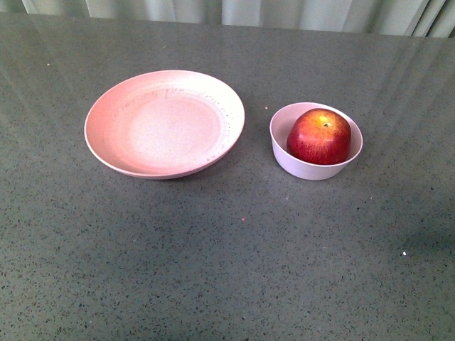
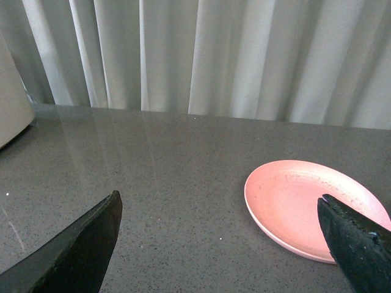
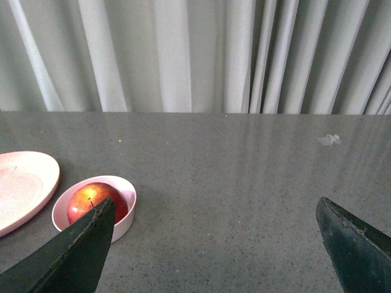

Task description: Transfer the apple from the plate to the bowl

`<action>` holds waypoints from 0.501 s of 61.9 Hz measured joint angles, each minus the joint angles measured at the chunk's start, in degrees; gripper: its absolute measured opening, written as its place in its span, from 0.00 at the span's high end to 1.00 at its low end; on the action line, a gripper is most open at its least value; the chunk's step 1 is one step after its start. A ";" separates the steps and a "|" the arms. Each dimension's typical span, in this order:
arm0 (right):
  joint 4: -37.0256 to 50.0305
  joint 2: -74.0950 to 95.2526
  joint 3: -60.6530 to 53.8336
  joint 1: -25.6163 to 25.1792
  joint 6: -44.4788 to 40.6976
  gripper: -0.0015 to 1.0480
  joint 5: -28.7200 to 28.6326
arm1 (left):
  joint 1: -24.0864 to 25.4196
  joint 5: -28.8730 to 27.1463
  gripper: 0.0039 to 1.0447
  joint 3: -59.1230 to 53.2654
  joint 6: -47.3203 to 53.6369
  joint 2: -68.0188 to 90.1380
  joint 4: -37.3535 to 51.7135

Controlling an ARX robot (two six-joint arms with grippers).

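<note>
Right of centre in the front view, the apple [image 1: 319, 136] sits inside the bowl [image 1: 304, 168]; the plate [image 1: 165, 123] lies empty at centre-left on the table [image 1: 234, 256]; both the left end effector [image 2: 220, 244] and the right end effector [image 3: 214, 244] hang wide open, holding nothing; the transfer looks complete, so I judge nothing remains but staying clear.

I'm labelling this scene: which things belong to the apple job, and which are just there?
Job:
- apple, sitting in the bowl
- plate, bare

Just there:
- grey table
- curtains
- small pale scrap on the table
</note>
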 joint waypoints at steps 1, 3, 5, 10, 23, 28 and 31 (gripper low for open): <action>0.00 0.00 0.00 0.00 -0.02 0.09 0.02 | 0.00 0.00 0.08 0.00 0.00 0.00 0.00; 0.00 0.00 0.00 0.00 -0.02 0.09 0.02 | 0.00 0.02 0.08 0.00 0.00 0.00 0.00; 0.00 0.00 0.00 0.00 -0.02 0.09 0.02 | 0.00 0.00 0.08 0.00 0.00 -0.02 0.00; 0.00 0.00 0.00 0.00 -0.02 0.09 0.00 | 0.00 0.02 0.08 0.00 0.00 0.00 0.00; 0.00 0.00 0.00 0.02 -0.02 0.09 0.02 | 0.00 0.00 0.08 0.00 0.00 0.00 0.00; 0.00 0.00 0.00 0.00 -0.02 0.09 0.00 | 0.00 0.00 0.08 0.00 0.00 -0.02 0.00; 0.00 0.00 0.00 0.00 -0.02 0.09 0.00 | 0.00 0.00 0.08 0.00 0.00 0.00 0.00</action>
